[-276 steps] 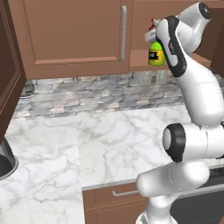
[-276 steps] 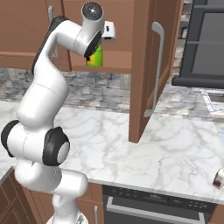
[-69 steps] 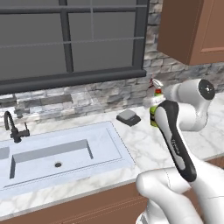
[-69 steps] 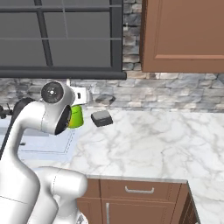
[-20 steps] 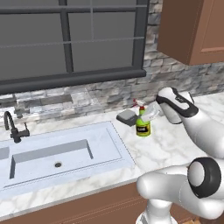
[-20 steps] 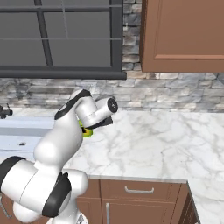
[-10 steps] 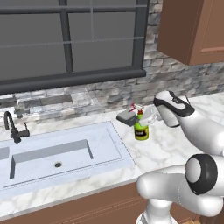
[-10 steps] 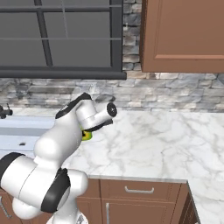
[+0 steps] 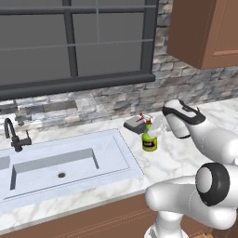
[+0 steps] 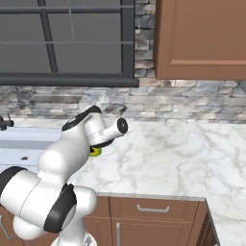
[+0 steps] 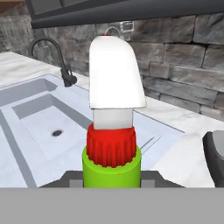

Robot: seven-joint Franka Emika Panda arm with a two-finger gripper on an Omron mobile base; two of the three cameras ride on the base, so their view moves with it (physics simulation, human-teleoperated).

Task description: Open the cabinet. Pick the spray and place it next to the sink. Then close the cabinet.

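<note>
I was lowering the spray (image 9: 149, 139), still clamped in my gripper (image 9: 157, 132), onto the worktop (image 9: 186, 153) just right of the sink (image 9: 60, 162), so release came next, with the cabinet (image 9: 204, 30) above still unclosed.

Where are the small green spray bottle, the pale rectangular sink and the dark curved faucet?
small green spray bottle (image 9: 149, 142), left base view, on its label.
pale rectangular sink (image 9: 53, 162), left base view, basin floor.
dark curved faucet (image 11: 62, 59), hand view, its neck.
</note>
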